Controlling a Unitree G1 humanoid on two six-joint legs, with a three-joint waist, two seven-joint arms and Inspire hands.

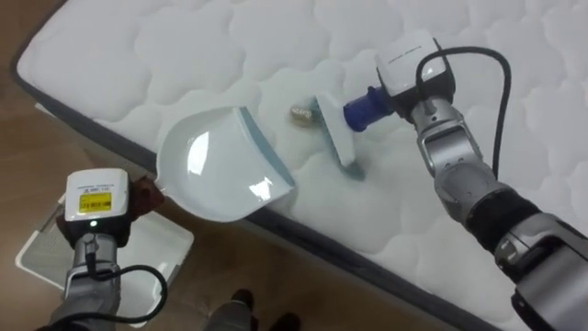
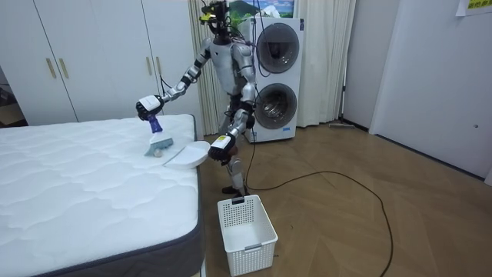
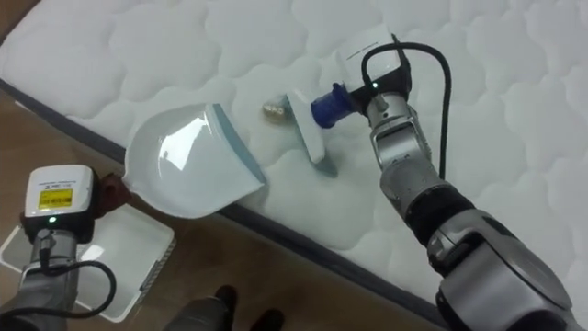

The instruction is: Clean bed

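Two tools are out on the white quilted mattress [image 1: 184,55], one in each hand. The right hand [image 1: 411,66] reaches in from the right over the bed, its fingers closed round the blue handle of a small brush [image 1: 335,136]. The brush's pale head is tilted down with its bristles on the quilting. The left hand [image 1: 96,204] shows at the lower left, off the side of the bed and above the wooden floor [image 1: 303,294]. It is clenched on the dark handle of a white dustpan [image 1: 216,165], though most of the fingers are hidden under the back of the hand. The dustpan's pale blue front lip lies on the mattress close to the bed's edge, while its rear and handle overhang the edge. A small brownish scrap [image 1: 301,114] lies on the mattress just beside the brush head — between it and the dustpan's lip, apart from the lip. Below the left hand a white basket [image 2: 246,225] stands on the floor by the bed. In the room view the robot stands upright at the bed's side, on the room view's right of the mattress, with the basket before its feet — behind it are two stacked washing machines [image 2: 277,81] and white wardrobe doors [image 2: 77,54].
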